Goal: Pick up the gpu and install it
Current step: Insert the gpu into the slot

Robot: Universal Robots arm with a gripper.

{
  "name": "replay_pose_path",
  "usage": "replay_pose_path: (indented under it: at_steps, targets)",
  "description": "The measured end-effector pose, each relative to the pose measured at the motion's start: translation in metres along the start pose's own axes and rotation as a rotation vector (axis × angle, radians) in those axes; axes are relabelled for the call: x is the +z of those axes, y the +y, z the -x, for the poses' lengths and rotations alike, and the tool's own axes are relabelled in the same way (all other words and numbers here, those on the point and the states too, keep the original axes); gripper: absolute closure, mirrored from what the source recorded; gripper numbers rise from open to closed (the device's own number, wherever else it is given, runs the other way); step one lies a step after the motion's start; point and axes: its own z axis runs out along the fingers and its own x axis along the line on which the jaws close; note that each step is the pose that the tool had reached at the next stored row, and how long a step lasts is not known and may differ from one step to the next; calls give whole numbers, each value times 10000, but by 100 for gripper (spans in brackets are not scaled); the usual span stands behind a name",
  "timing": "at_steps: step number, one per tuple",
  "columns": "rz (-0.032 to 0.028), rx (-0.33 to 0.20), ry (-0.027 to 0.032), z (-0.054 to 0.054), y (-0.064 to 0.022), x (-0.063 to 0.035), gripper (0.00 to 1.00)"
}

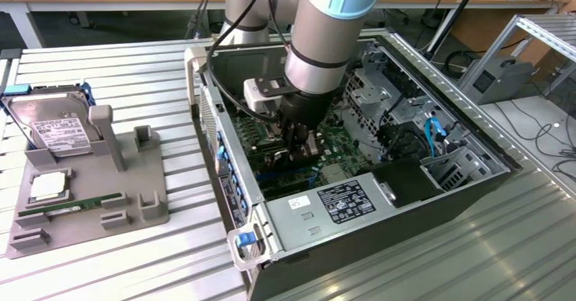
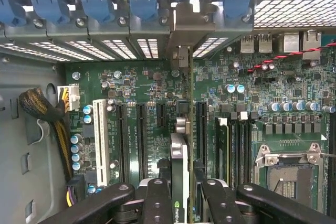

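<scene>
One holder [image 1: 85,200] with the hard drive [image 1: 59,132] is seen at the exterior view's left, while, further right inside the computer case [image 1: 468,179], the gpu [image 2: 179,182] is pinched edge-on by the gripper [image 2: 181,195], apparently for alignment with a motherboard [image 2: 294,108] slot.
</scene>
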Motion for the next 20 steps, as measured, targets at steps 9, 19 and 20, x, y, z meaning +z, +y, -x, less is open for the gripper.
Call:
replay_pose_path:
  at_steps: [9,19,20]
  targets:
    - [-11,4,32,7,5,-177,53]
    - [18,3,-16,91,-109,-505,89]
    - [34,5,-27,92,-154,-505,89]
